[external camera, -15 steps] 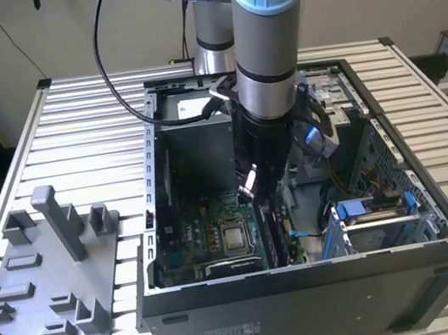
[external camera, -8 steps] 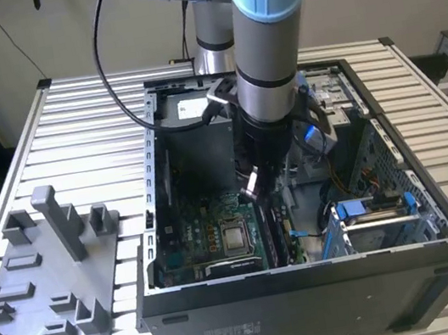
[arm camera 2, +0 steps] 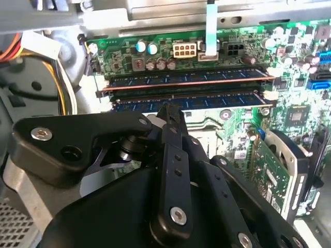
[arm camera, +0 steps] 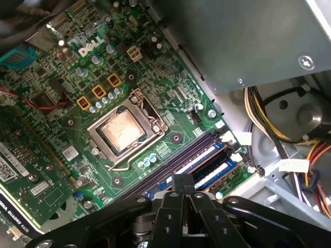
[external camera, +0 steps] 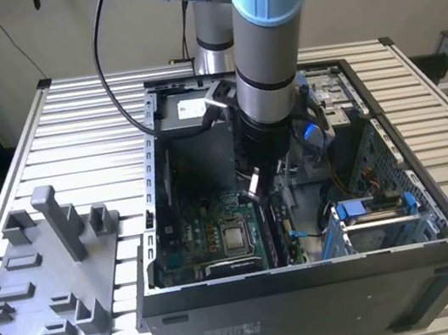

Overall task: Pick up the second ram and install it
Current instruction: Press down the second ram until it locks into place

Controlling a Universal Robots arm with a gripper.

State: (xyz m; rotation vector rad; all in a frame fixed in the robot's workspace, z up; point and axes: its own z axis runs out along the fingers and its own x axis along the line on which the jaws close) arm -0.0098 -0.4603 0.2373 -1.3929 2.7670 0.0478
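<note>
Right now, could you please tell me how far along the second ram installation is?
Done: the first stick stands in its slot, and the second ram stands in the slot beside it. In hand: the end effector is at the second ram's top edge. Left: whether it is fully seated cannot be told.

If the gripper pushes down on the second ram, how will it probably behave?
The second ram is a long thin board standing on edge in its slot, so it probably stays stiff under a straight push but may bend or tilt sideways. Its exposed chips look fragile. The gripper stands just over it.
</note>
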